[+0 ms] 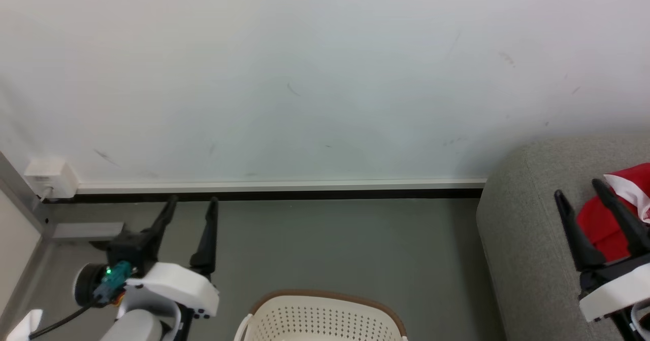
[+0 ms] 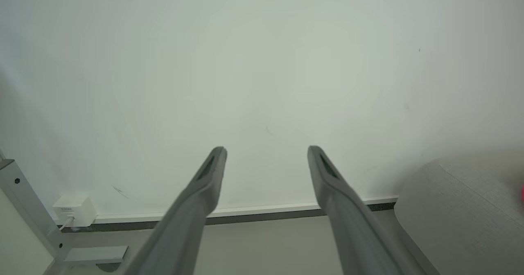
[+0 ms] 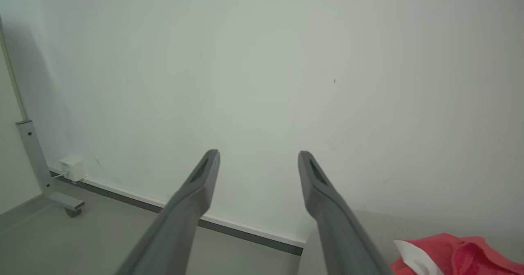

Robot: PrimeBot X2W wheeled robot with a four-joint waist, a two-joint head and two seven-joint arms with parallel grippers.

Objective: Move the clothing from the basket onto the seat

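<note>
Right gripper level beside clothing

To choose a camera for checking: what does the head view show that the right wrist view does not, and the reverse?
Head view adds: the basket and the open left hand. Right wrist view adds: the small wheel under the grey frame. Both share: the open right hand, the clothing lying on the seat, the white wall box.

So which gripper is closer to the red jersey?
The right. The right gripper hangs open over the sofa, just beside the jersey lying there. The left gripper is off over the floor, on the far side of the basket.
</note>
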